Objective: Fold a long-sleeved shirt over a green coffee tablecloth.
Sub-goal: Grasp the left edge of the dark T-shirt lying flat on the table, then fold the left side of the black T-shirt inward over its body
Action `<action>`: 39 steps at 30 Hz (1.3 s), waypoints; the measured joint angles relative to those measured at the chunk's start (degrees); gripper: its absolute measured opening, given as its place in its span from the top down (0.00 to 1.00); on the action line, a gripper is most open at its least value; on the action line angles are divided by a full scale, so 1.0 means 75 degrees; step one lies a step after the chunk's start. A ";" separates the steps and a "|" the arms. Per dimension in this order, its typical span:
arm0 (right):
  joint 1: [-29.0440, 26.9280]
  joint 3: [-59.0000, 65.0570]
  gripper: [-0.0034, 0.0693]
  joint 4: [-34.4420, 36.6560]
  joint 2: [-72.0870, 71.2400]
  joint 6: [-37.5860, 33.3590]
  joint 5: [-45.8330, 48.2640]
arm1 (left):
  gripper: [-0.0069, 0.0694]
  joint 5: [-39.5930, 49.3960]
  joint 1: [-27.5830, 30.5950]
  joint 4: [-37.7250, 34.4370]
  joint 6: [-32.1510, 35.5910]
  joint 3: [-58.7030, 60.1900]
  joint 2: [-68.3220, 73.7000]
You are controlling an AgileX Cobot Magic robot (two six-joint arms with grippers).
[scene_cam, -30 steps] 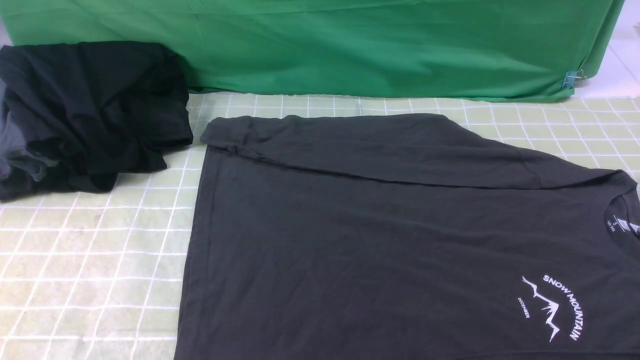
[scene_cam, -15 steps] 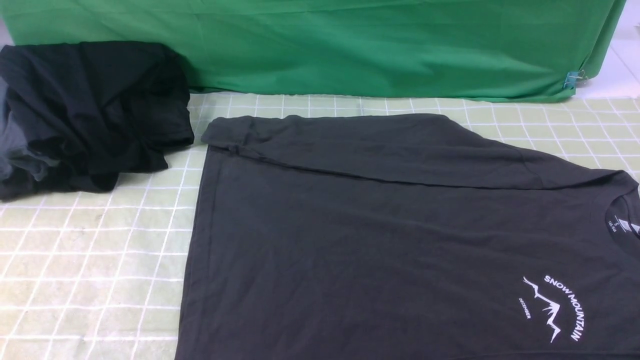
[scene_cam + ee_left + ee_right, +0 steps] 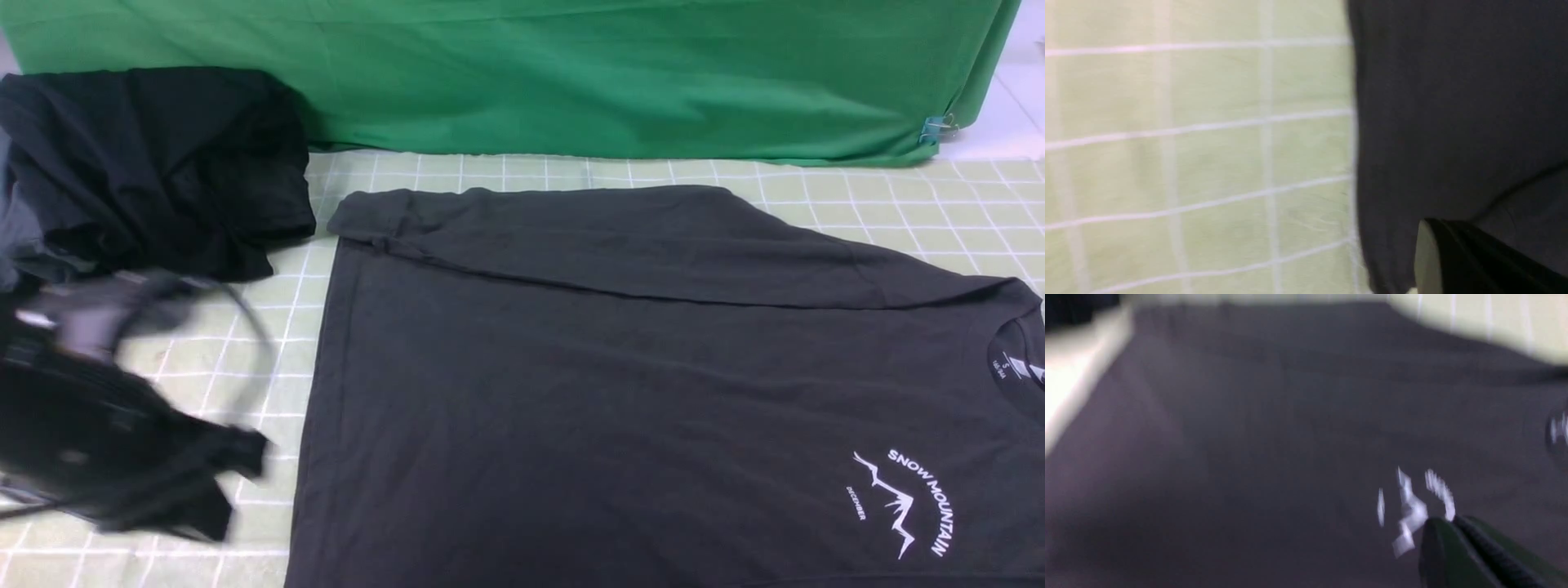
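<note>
The charcoal long-sleeved shirt (image 3: 653, 367) lies flat on the pale grid-marked green tablecloth (image 3: 163, 392), neck to the right and one sleeve folded across its far side. Its white SNOW MOUNTAIN print (image 3: 902, 502) shows at the lower right. My left gripper (image 3: 245, 457) is a blurred dark shape low on the left, just short of the shirt's hem. In the left wrist view the left gripper (image 3: 1427, 228) is shut above the tablecloth, near the shirt's edge. The right gripper (image 3: 1443, 524) is shut high above the shirt (image 3: 1249, 437).
A heap of blacker clothing with grey-blue fabric (image 3: 147, 163) sits at the back left. A plain deep green cloth (image 3: 571, 73) hangs along the back, with a small clip (image 3: 935, 126) at its right end.
My left arm has swept into the front view from the lower left, toward the shirt's hem. The shirt and the clothing heap have not moved.
</note>
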 joint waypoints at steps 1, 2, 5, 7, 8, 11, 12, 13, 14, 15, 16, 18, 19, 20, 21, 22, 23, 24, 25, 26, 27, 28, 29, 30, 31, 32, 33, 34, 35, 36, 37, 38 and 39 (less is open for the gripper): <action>0.0072 -0.0125 0.94 -0.0008 0.0325 -0.0136 0.0240 | 0.92 -0.0084 -0.0400 0.0038 -0.0092 0.0000 0.0133; 0.0149 -0.0225 0.94 -0.0015 0.0685 -0.0291 0.0429 | 0.92 -0.0215 -0.0887 0.0084 -0.0166 0.0000 0.0241; 0.0322 -0.0292 0.94 0.0027 0.1423 -0.0495 0.0658 | 0.92 -0.0623 -0.1970 0.0191 -0.0346 0.0000 0.0490; 0.0411 -0.0299 0.94 0.0056 0.1706 -0.0557 0.0691 | 0.92 -0.0744 -0.2418 0.0222 -0.0409 0.0000 0.0627; 0.0528 -0.0299 0.94 0.0074 0.1960 -0.0615 0.0645 | 0.92 -0.0776 -0.2874 0.0276 -0.0458 0.0000 0.0813; 0.0720 -0.0299 0.94 0.0113 0.2156 -0.0633 0.0382 | 0.89 -0.0750 -0.3295 0.0544 -0.0620 0.0000 0.1223; 0.0796 -0.0299 0.94 0.0131 0.2184 -0.0633 0.0239 | 0.86 -0.0744 -0.3379 0.0647 -0.0694 0.0000 0.1355; 0.0874 -0.0299 0.94 0.0143 0.2190 -0.0633 0.0106 | 0.83 -0.0744 -0.3424 0.0741 -0.0765 0.0008 0.1519; 0.0936 -0.0299 0.94 0.0151 0.2190 -0.0633 0.0011 | 0.80 -0.0744 -0.3425 0.0822 -0.0813 0.0013 0.1678; 0.1009 -0.0299 0.94 0.0151 0.2190 -0.0633 -0.0079 | 0.76 -0.0744 -0.3425 0.0874 -0.0850 0.0013 0.1799; 0.1074 -0.0299 0.94 0.0157 0.2190 -0.0633 -0.0154 | 0.71 -0.0759 -0.3425 0.0916 -0.0905 0.0013 0.1939; 0.1187 -0.0299 0.94 0.0173 0.2190 -0.0633 -0.0280 | 0.60 -0.0758 -0.3425 0.0937 -0.0924 0.0013 0.2199; 0.1239 -0.0299 0.94 0.0180 0.2190 -0.0633 -0.0317 | 0.55 -0.0758 -0.3425 0.0937 -0.0924 0.0013 0.2320; 0.1253 -0.0299 0.94 0.0180 0.2190 -0.0633 -0.0332 | 0.52 -0.0758 -0.3425 0.0937 -0.0924 0.0015 0.2355; 0.1274 -0.0299 0.94 0.0180 0.2190 -0.0633 -0.0332 | 0.47 -0.0758 -0.3425 0.0945 -0.0949 0.0023 0.2435; 0.1290 -0.0299 0.94 0.0180 0.2192 -0.0633 -0.0341 | 0.43 -0.0768 -0.3425 0.0945 -0.0949 0.0031 0.2506; 0.1308 -0.0299 0.94 0.0180 0.2192 -0.0633 -0.0351 | 0.40 -0.0784 -0.3425 0.0945 -0.0949 0.0037 0.2549; 0.1309 -0.0299 0.94 0.0180 0.2192 -0.0633 -0.0351 | 0.39 -0.0785 -0.3425 0.0945 -0.0949 0.0037 0.2558; 0.1316 -0.0299 0.94 0.0182 0.2192 -0.0633 -0.0353 | 0.36 -0.0801 -0.3425 0.0938 -0.0949 0.0037 0.2602; 0.1316 -0.0299 0.94 0.0182 0.2192 -0.0633 -0.0353 | 0.35 -0.0811 -0.3425 0.0937 -0.0949 0.0037 0.2626; 0.1316 -0.0299 0.94 0.0182 0.2192 -0.0633 -0.0353 | 0.35 -0.0825 -0.3425 0.0937 -0.0949 0.0037 0.2644; 0.1316 -0.0299 0.94 0.0182 0.2192 -0.0633 -0.0353 | 0.35 -0.0825 -0.3425 0.0937 -0.0949 0.0037 0.2672; 0.1316 -0.0299 0.94 0.0182 0.2192 -0.0633 -0.0353 | 0.36 -0.0817 -0.3425 0.0913 -0.0949 0.0037 0.2699; 0.1316 -0.0299 0.94 0.0182 0.2192 -0.0633 -0.0360 | 0.36 -0.0809 -0.3425 0.0913 -0.0949 0.0037 0.2712; 0.1316 -0.0299 0.94 0.0182 0.2192 -0.0633 -0.0359 | 0.40 -0.0779 -0.3425 0.0882 -0.0949 0.0037 0.2752; 0.1316 -0.0299 0.94 0.0182 0.2192 -0.0633 -0.0359 | 0.43 -0.0759 -0.3425 0.0875 -0.0949 0.0037 0.2760; 0.1316 -0.0299 0.94 0.0182 0.2192 -0.0633 -0.0359 | 0.49 -0.0726 -0.3425 0.0838 -0.0949 0.0030 0.2776; 0.1316 -0.0299 0.94 0.0190 0.2192 -0.0633 -0.0359 | 0.51 -0.0726 -0.3425 0.0830 -0.0949 0.0023 0.2774; 0.1316 -0.0299 0.94 0.0189 0.2192 -0.0633 -0.0359 | 0.60 -0.0663 -0.3425 0.0757 -0.0949 -0.0008 0.2783; 0.1316 -0.0299 0.94 0.0189 0.2192 -0.0633 -0.0359 | 0.62 -0.0643 -0.3425 0.0748 -0.0949 -0.0015 0.2783; 0.1316 -0.0299 0.94 0.0191 0.2192 -0.0633 -0.0359 | 0.70 -0.0500 -0.3425 0.0740 -0.0949 -0.0045 0.2783; 0.1316 -0.0299 0.94 0.0198 0.2192 -0.0633 -0.0359 | 0.80 -0.0263 -0.3425 0.0740 -0.0949 -0.0079 0.2750; 0.1316 -0.0299 0.94 0.0198 0.2192 -0.0633 -0.0359 | 0.83 -0.0169 -0.3425 0.0740 -0.0949 -0.0106 0.2721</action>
